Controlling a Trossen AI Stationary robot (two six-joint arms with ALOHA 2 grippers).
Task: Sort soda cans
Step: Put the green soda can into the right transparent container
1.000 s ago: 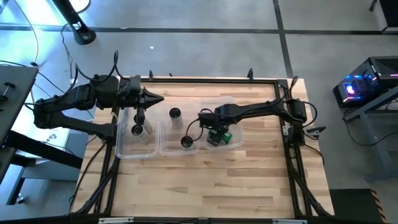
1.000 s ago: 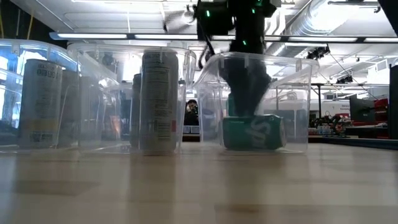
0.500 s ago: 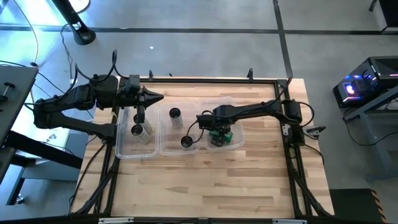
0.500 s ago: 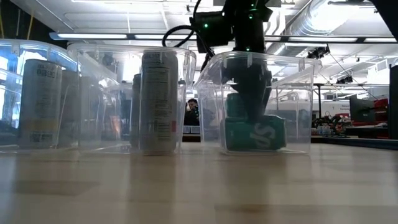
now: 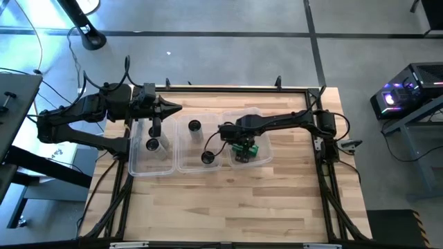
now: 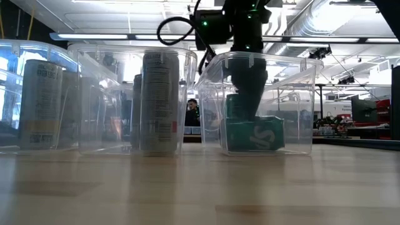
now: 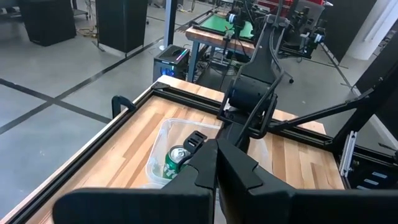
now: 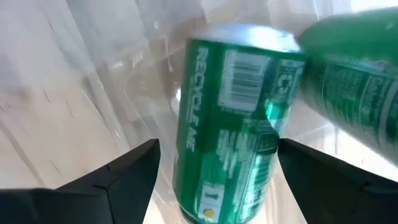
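Observation:
Three clear tubs stand side by side. A pale can (image 5: 152,144) (image 6: 39,103) stands upright in the left tub (image 5: 135,155). Two pale cans (image 5: 194,126) (image 5: 208,158) stand in the middle tub (image 5: 181,149). My right gripper (image 5: 239,149) (image 6: 247,100) (image 8: 219,144) reaches down into the right tub (image 6: 300,69), open. Its fingers stand on either side of a green can (image 8: 233,118) (image 6: 253,134) lying on its side on the tub floor. A second green can (image 8: 354,74) sits beside it. My left gripper (image 5: 178,108) (image 7: 216,155) hovers shut above the left tub's far end.
Black rails (image 5: 228,88) frame the wooden table. The near half of the table (image 5: 221,207) is bare wood. The tub walls close in around my right gripper. A person (image 6: 192,109) shows in the room far behind the tubs.
My right gripper has straightened from a tilt to nearly upright inside the right tub, lowering slightly. The lying green can has stayed on the tub floor, nudged only a little.

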